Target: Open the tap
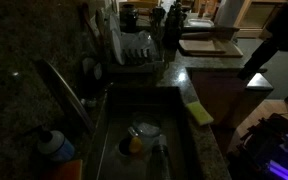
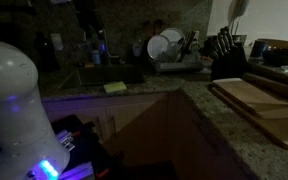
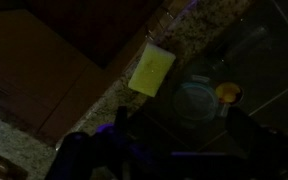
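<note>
lighting: super dark kitchen, so take the fine details with a grain of salt

tap [image 1: 66,95]: sat at the back edge of the granite counter [image 1: 19,60] by the wall, a slim shiny spout slanting down over the sink [image 1: 172,120]; nothing was touching it

gripper [image 3: 164,160]: just a dark blob along the bottom of the wrist view, looking down at the counter's front edge; honestly couldn't tell if the jaws were spread or closed, and I couldn't make out anything in them; well apart from the tap

arm [image 2: 14,95]: big white body out in front of the counter's front edge, purple glow on it

sponge [image 1: 197,112]: yellow, lay flat on the front edge of the counter, just beside the sink rim

in the sink: a pale round bowl [image 1: 145,130] and a small orange thing [image 1: 132,146] next to it

bottle [image 1: 52,143]: dark pump top, stood on the back edge near the tap's base

dish rack [image 1: 134,55]: plates stood up in it, toward the back corner

knife block [image 2: 224,52]: back edge, past the rack

cutting boards [image 2: 254,98]: stacked on the side run of the counter
</note>
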You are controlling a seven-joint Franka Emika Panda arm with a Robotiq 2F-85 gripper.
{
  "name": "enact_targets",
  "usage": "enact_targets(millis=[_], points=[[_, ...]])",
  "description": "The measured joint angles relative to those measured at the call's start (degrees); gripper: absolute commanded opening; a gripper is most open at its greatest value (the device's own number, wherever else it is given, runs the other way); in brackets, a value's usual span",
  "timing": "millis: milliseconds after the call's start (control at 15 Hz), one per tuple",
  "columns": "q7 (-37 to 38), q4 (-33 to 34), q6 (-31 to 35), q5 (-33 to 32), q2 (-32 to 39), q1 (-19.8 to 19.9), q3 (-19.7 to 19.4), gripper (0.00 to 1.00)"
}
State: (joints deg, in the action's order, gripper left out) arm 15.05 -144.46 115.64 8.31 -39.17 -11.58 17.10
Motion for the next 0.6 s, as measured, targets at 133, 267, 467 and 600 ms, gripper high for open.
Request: enact_targets(millis=[133,267,467,600], points=[[0.0,0.0,0.0,0.0,0.0,0.0,0.0,1.0],[-0.15,-0.1,-0.04,0.19,0.54,-0.03,-0.23,1.0],[-3.48,-0.44,3.56,1.38,6.54,-0.08,-1.05,1.0],[-6.62,0.14,10.89,1.03,13.94,-0.14,-0.1,1.0]])
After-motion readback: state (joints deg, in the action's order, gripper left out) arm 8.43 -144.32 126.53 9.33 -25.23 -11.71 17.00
